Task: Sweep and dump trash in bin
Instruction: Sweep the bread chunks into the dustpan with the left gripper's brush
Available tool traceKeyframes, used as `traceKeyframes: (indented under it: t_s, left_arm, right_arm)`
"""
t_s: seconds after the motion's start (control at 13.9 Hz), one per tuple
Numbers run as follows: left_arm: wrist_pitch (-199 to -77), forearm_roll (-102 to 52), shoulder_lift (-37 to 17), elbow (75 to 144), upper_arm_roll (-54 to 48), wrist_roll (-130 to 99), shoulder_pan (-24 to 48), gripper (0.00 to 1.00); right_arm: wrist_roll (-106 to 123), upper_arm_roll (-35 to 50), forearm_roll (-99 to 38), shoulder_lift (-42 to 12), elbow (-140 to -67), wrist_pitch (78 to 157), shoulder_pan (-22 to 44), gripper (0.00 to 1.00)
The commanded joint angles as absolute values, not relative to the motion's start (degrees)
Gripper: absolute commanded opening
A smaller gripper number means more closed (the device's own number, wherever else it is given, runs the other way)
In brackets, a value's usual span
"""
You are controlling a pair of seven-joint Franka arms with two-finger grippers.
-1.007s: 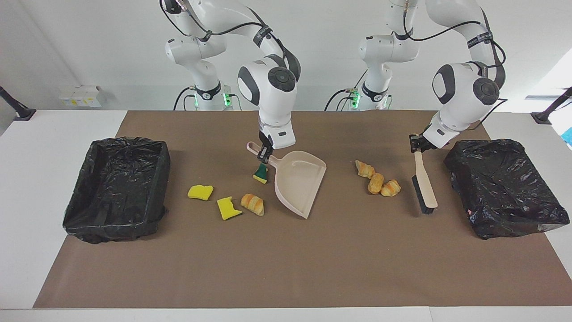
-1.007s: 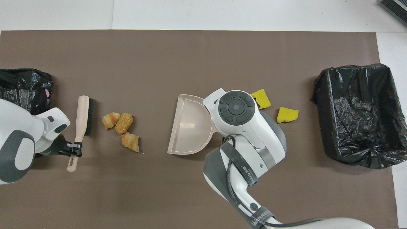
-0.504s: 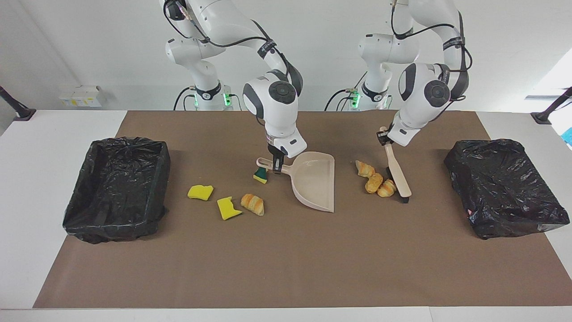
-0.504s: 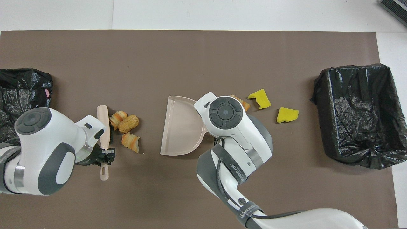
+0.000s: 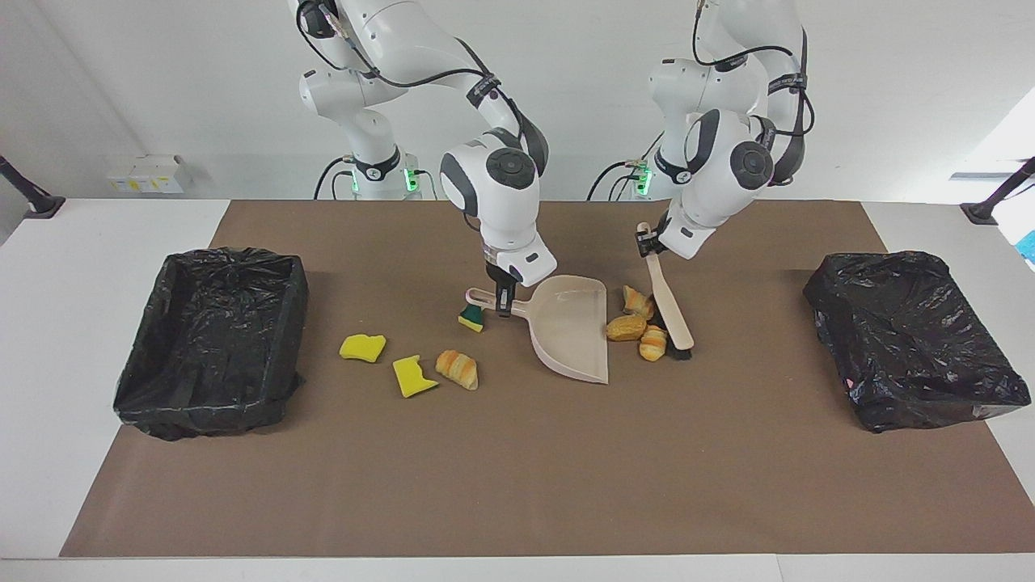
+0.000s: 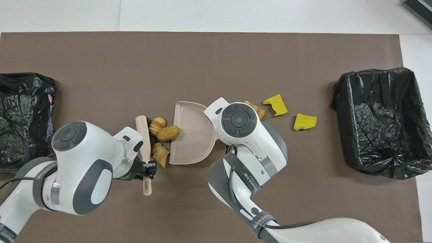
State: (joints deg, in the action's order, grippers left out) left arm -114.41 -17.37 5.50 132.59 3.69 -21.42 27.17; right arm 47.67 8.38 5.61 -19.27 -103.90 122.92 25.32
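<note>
Trash [image 5: 639, 325]: we judge scraps light, soft, prone to roll. Left end effector [image 5: 647, 242] pinches brush [image 5: 667, 303] handle; right end effector [image 5: 503, 305] pinches dustpan [image 5: 570, 327] handle.

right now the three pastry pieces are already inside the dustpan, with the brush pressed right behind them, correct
Not quite: the overhead view shows the three pastry pieces on the mat at the mouth of the dustpan, not yet inside. The brush, held by the left gripper, is indeed against them.

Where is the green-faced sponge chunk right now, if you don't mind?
The green-faced sponge chunk lies on the mat beside the dustpan's handle, just under the right gripper.
</note>
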Motion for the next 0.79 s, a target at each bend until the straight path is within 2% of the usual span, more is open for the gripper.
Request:
traceKeyframes:
  t_s: [0.0,0.14,0.43,0.72]
  left_arm:
    - [-116.54,-20.12,4.92,131.58,4.57,-21.80,33.03,0.00]
    - [-116.37,-20.13,4.83,130.52,4.57,-21.80,36.28,0.00]
    - [-115.49,-20.21,1.94,125.17,4.48,-22.67,38.31,0.00]
    - [-115.66,-20.21,2.02,121.73,4.57,-22.58,37.71,0.00]
  right_arm:
    - [49.66,8.61,5.19,-20.30,-103.89,126.03,25.14,0.00]
    - [49.66,8.61,5.10,-20.48,-103.71,126.65,25.14,0.00]
    - [49.75,8.61,5.10,-20.48,-103.89,127.00,25.05,0.00]
    - [49.92,8.53,5.10,-20.39,-103.71,126.21,24.87,0.00]
